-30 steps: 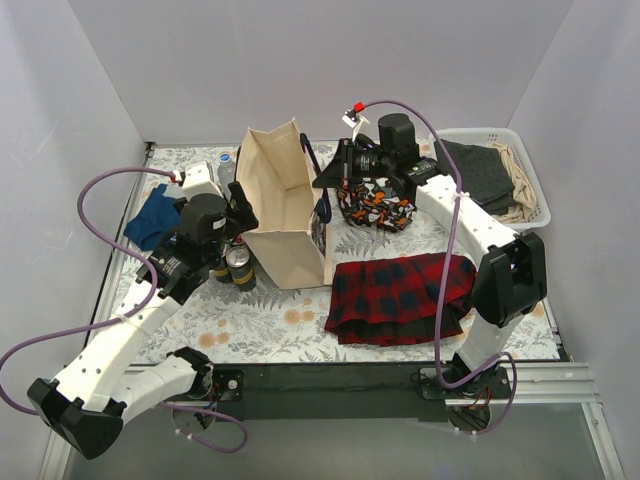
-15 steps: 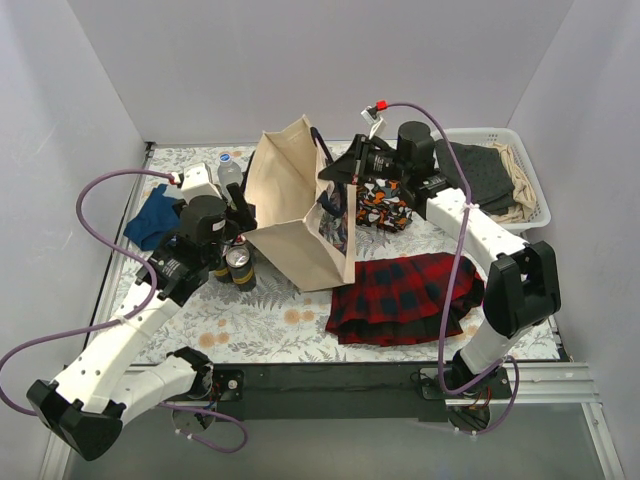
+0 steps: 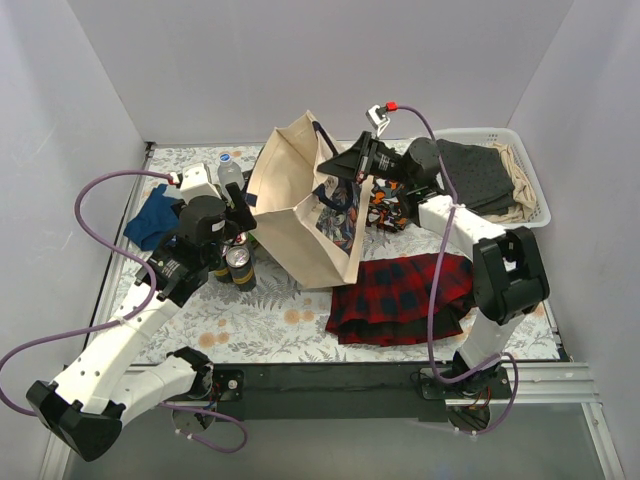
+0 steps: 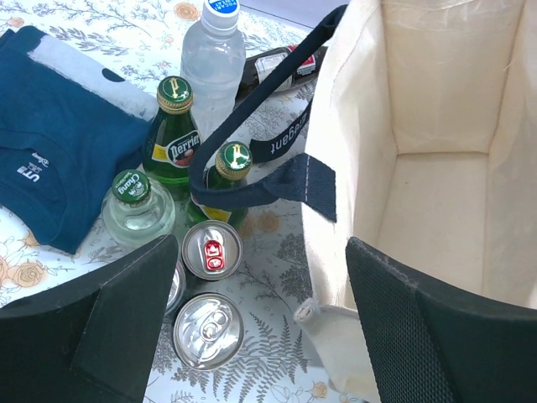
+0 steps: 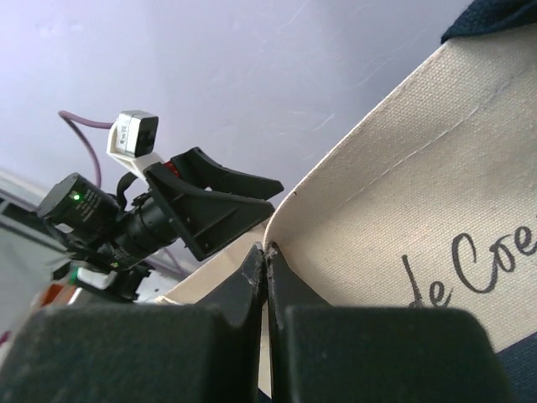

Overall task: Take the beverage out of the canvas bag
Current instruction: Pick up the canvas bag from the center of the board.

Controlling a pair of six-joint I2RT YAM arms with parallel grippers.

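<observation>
The canvas bag (image 3: 300, 215) leans in the middle of the desk (image 3: 270, 310), its rim pinched by the right jaws. The left jaws hang wide and empty beside it. Inside looks empty — bottles (image 4: 172, 126) and cans (image 4: 211, 249) stand outside, so the task seems nearly finished.

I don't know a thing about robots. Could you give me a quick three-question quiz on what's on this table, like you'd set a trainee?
1. True or false: the right gripper is shut on the rim of the canvas bag.
2. What lies in the white basket? A. cans B. folded cloths C. green bottles
3. Fill in: the clear water bottle standing beside the bag has a ____ cap.
Key: 1 true; 2 B; 3 blue.
</observation>
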